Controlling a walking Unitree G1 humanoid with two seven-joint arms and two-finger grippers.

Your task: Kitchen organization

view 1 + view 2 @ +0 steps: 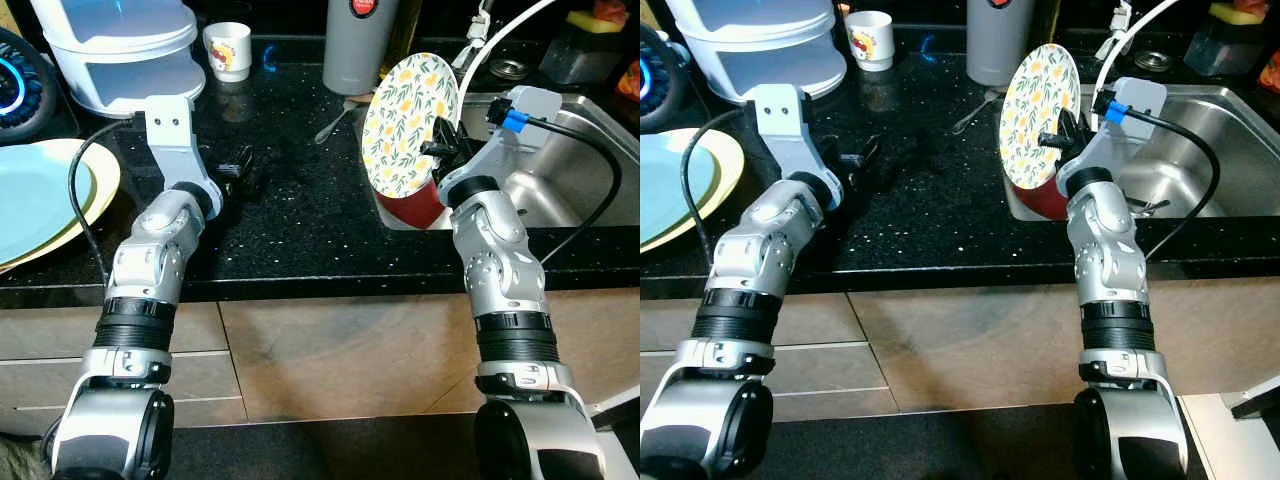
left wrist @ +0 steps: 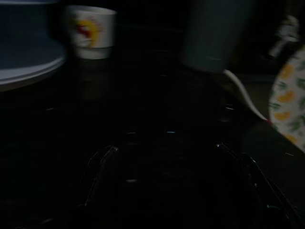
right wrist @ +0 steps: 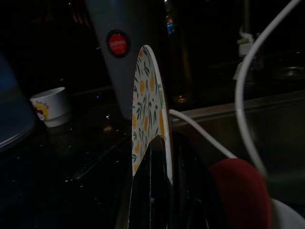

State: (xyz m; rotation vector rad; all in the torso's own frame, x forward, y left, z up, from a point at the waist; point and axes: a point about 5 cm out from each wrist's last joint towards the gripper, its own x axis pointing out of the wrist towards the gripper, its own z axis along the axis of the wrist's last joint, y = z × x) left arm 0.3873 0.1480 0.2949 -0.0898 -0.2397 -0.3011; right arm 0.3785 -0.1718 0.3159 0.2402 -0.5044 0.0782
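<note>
My right gripper holds the floral plate on edge, nearly upright, its patterned face turned toward my left. In the right wrist view my two black fingers pinch the plate's rim between them, one on each face. The plate stands over the boundary between the black countertop and the steel sink, with a red bowl just below it at about 6 o'clock, sitting on something white at the sink's edge.

My left gripper rests low over the countertop, at about 9 o'clock from the plate and well apart from it. In the left wrist view its fingers show dimly, spread wide with nothing between them.

At 12 o'clock from the plate stands a grey cylindrical container with a red round label, and a spoon lies on the counter near its base. Further toward 10 o'clock sits a small white cup with a printed picture, beside a stack of white plastic tubs. At the far 9 o'clock edge lies a light blue plate on a yellow plate. A white cable arcs past the plate on the sink side.
</note>
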